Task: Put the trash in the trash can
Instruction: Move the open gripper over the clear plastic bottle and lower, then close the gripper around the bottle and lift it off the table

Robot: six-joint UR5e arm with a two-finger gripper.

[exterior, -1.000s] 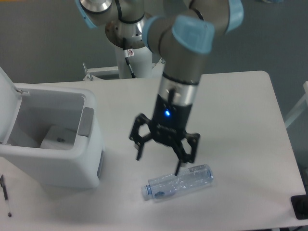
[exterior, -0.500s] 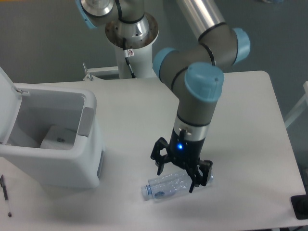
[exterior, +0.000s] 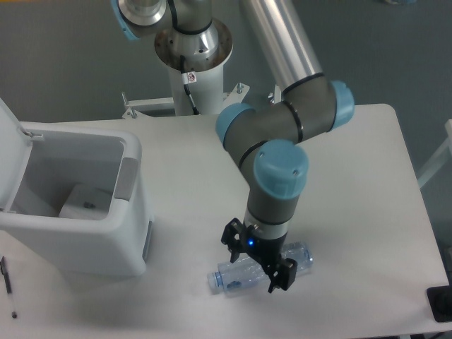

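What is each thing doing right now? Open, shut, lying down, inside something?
trash can: upright, lid open.
paper wrapper: already inside the trash can.
plastic bottle: crushed, lying on its side on the table, cap on.
gripper: still coming down, well above the bottle's middle, open.
pen: lying flat by the table's left edge.
table: holds the trash can, bottle and pen.

Trash can (exterior: pixel 106 244) mouth open, lid raised; bare table (exterior: pixel 353 176) between; pen (exterior: pixel 8 286) probably clear.

Arm bent, wrist pointing down; gripper (exterior: pixel 256 264) still coming down, fingers spread apart.
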